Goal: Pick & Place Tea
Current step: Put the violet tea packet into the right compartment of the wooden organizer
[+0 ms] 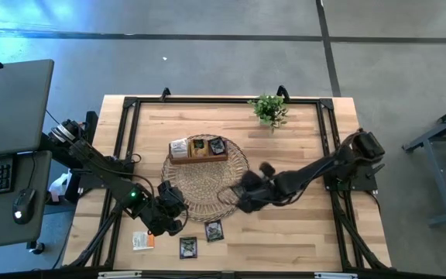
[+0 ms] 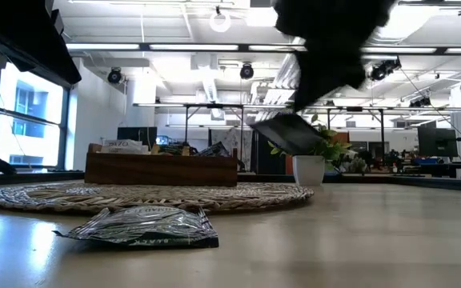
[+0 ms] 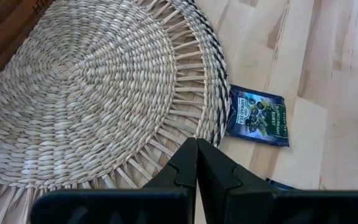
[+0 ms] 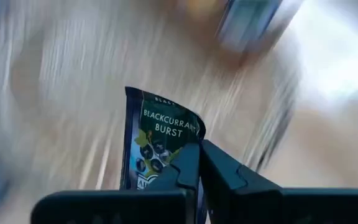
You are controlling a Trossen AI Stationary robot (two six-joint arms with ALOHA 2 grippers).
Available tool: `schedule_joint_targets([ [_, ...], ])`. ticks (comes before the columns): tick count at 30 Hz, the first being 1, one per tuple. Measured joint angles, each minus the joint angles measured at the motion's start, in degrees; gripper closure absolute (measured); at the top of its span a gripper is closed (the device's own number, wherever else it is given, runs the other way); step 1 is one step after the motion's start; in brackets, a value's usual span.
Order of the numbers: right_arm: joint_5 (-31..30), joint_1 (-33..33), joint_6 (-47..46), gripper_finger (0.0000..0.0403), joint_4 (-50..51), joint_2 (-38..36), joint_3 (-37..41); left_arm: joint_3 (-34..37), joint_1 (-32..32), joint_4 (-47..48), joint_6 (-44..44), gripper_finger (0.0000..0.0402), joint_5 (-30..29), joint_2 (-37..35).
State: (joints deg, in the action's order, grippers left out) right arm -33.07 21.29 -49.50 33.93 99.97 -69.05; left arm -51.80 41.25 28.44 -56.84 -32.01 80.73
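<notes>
Dark tea packets [image 1: 213,229] lying at the lower centre of the surface [image 1: 300,240], left end effector [image 1: 169,221] hovering closed and empty beside them, right end effector [image 4: 199,163] gripping a Blackcurrant Burst packet [image 4: 157,146] above the woven mat [image 1: 200,182], wooden tray [image 1: 200,149] sitting beyond.

Dk blue blackcurrant packet [image 4: 157,152], beige woven mat [image 3: 92,93], green plant [image 1: 269,108]
</notes>
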Motion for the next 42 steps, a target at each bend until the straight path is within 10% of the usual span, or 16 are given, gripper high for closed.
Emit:
schedule_joint_targets([
  [4,-20.9,-2.0,7.5,0.0400,-12.1,0.5,0.1,0.0,0.0,0.0,0.0,0.0399,0.0,0.0],
  [8,-26.3,-6.2,14.3,0.0398,-28.8,3.6,1.8,0.0,0.0,-0.1,0.0,0.0399,-0.1,0.0],
  [16,-23.1,-14.0,18.8,0.0401,-47.2,12.8,2.6,0.0,0.0,0.0,0.0,0.0399,-1.3,0.0],
  [28,-14.1,-18.3,19.6,0.0388,-46.5,13.4,2.5,0.0,0.0,0.0,0.0,0.0399,-1.4,0.0],
  [42,-17.3,-18.3,20.6,0.0315,-46.9,13.4,2.5,0.0,0.0,0.1,0.0,0.0399,-1.4,0.0],
])
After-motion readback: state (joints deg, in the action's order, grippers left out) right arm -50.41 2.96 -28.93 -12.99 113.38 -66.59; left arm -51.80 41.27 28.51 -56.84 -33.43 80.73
